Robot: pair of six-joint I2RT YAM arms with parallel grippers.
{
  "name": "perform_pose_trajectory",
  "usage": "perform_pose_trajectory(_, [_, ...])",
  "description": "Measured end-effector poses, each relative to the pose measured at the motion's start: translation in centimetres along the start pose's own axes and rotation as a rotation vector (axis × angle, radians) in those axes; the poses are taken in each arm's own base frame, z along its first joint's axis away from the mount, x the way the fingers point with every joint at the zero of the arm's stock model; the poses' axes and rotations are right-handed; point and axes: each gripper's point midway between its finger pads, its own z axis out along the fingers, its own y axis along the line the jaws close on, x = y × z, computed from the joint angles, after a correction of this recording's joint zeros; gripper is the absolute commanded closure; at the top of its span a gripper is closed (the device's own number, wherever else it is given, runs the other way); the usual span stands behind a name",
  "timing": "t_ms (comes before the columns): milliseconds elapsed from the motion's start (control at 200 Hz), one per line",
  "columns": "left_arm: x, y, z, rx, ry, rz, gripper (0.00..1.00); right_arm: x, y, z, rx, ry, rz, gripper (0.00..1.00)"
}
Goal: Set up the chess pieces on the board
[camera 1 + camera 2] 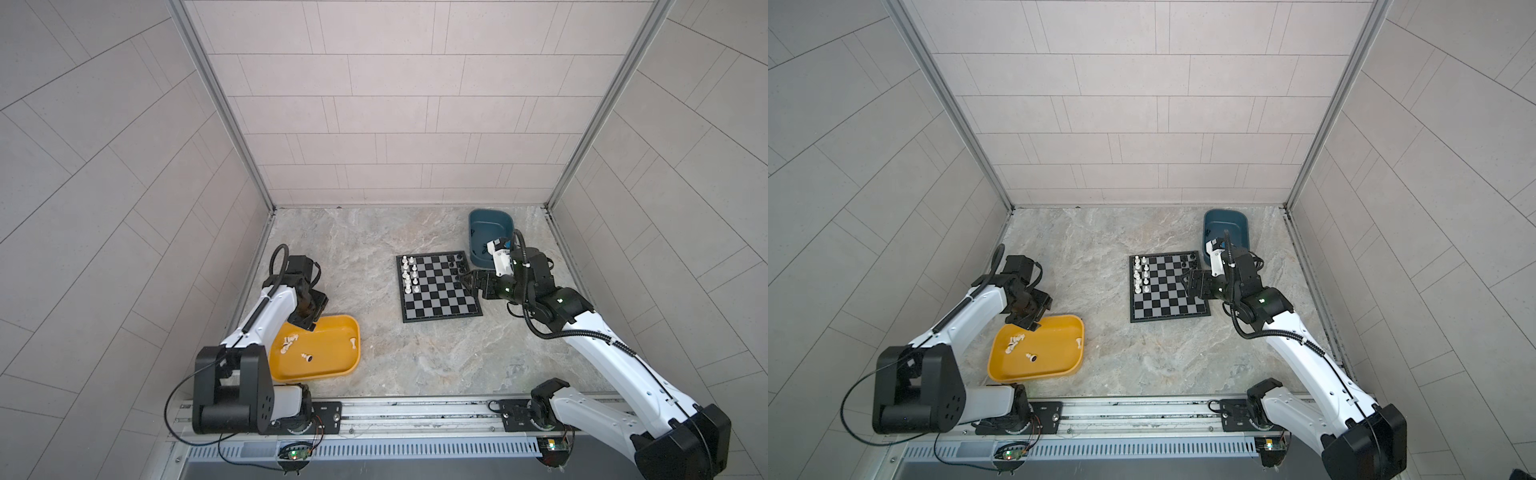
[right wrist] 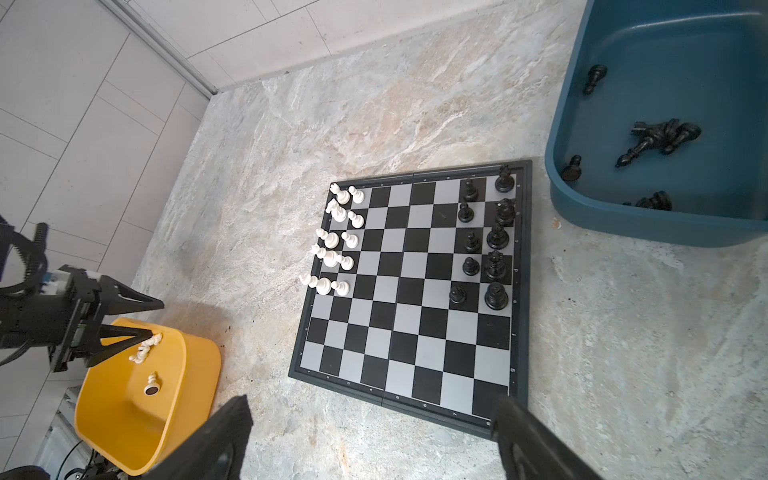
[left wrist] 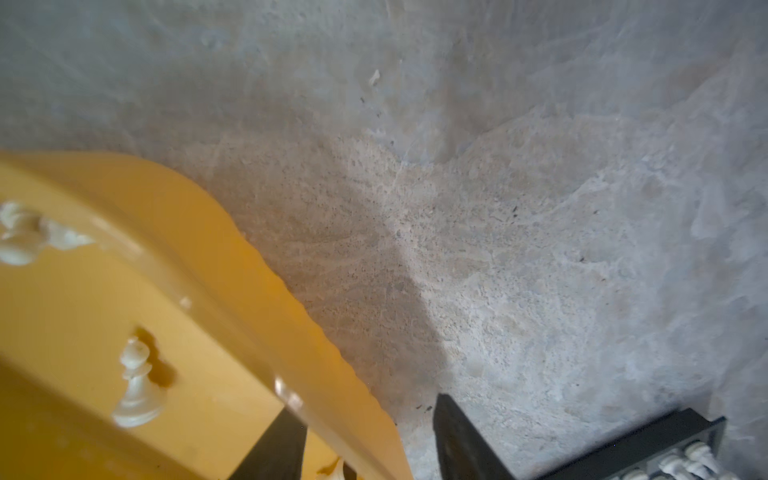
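The left jaws are spread and pinch nothing. Just by their tips lies a small heap (image 1: 289,344) of white chess pieces in the yellow tray (image 1: 332,368). I think the step now is to grip the tray by its edge. The right jaws are spread wide and empty, with the board (image 2: 407,332) below them. On it stand ten white pieces (image 2: 330,237) and ten black pieces (image 2: 497,236). The heap is too tiny to count.

White arm links (image 1: 602,353), black joints (image 1: 232,386), black corrugated cables (image 1: 552,336), green lights (image 1: 508,289)
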Motion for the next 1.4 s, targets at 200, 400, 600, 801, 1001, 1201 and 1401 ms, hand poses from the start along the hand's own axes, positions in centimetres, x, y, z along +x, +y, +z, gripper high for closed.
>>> perform_pose_trajectory(200, [0.2,-0.8,1.4,-0.022,0.044,0.030,0.80,-0.1,0.1,0.0,-0.007,-0.003,-0.004,0.06])
perform_pose_trajectory(400, [1.0,-3.4,1.8,-0.046,0.081,0.160,1.00,-1.0,0.0,0.0,0.004,-0.043,-0.001,0.05])
perform_pose_trajectory(600, [2.6,-8.2,2.6,-0.059,0.122,0.394,1.00,-2.2,0.2,-0.1,-0.001,-0.094,0.016,0.05])
perform_pose_trajectory(801, [6.4,-12.3,3.3,-0.053,0.165,0.652,1.00,-2.3,-0.3,-0.2,0.029,-0.105,0.015,0.05])
perform_pose_trajectory(1001, [10.0,-14.3,3.6,-0.074,0.195,0.884,1.00,-2.3,-1.3,-0.8,0.091,-0.119,-0.003,0.05])
perform_pose_trajectory(1201, [12.3,-14.0,3.2,-0.086,0.216,1.012,1.00,-2.7,-1.6,-1.9,0.116,-0.153,-0.022,0.03])
perform_pose_trajectory(1401, [13.9,-14.3,2.8,-0.066,0.232,1.060,0.94,-2.9,-2.1,-2.0,0.140,-0.164,-0.023,0.00])
